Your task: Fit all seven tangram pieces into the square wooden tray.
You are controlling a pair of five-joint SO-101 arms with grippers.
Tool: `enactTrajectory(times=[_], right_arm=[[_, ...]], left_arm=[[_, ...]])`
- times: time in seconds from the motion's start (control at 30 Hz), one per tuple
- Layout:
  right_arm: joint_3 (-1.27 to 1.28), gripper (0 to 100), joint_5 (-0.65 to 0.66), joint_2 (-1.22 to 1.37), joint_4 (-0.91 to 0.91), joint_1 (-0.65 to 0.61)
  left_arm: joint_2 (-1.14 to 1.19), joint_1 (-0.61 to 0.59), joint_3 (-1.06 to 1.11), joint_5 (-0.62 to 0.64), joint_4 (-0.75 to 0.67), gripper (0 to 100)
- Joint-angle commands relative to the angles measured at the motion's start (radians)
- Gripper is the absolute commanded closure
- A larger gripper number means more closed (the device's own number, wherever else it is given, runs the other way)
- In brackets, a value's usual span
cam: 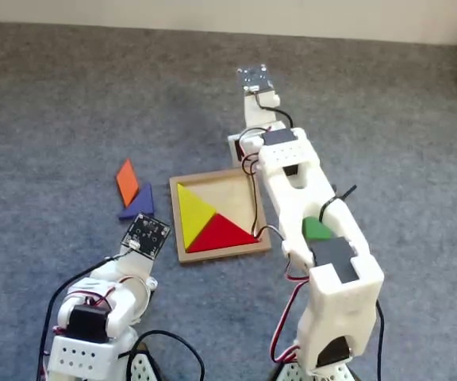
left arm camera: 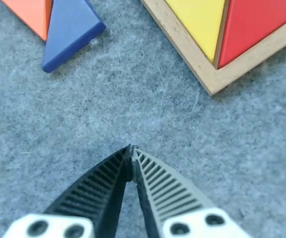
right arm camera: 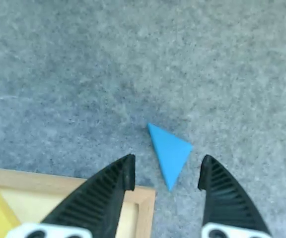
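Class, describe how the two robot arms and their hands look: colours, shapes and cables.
The left arm and right arm have chunky white shells, black motors, and red and black cables. Each wrist carries a small dark circuit board. The left hand has ribbed, pointed fingers, one black, one grey; the right hand has two black ones.

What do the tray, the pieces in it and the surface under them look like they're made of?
Tray: light wood, apparently unvarnished, judging by the pale tan, dull rim.
Yellow piece and red piece: probably painted wood with flat, matte colour; plastic can't be ruled out.
Surface: grey felt or short carpet, with fuzzy fibres showing.
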Motion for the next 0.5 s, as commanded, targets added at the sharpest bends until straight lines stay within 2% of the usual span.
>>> enactTrajectory(times=[0.0, 0.47], right_arm=[[-0.008, 78.9, -0.012, -0.024, -0.024, -0.008], [0.166, 78.9, -0.006, -0.021, -0.335, -0.005]], left_arm=[[-0.041, -0.008, 0.019, 0.008, 0.003, 99], [-0.041, -0.007, 0.019, 0.008, 0.003, 99]])
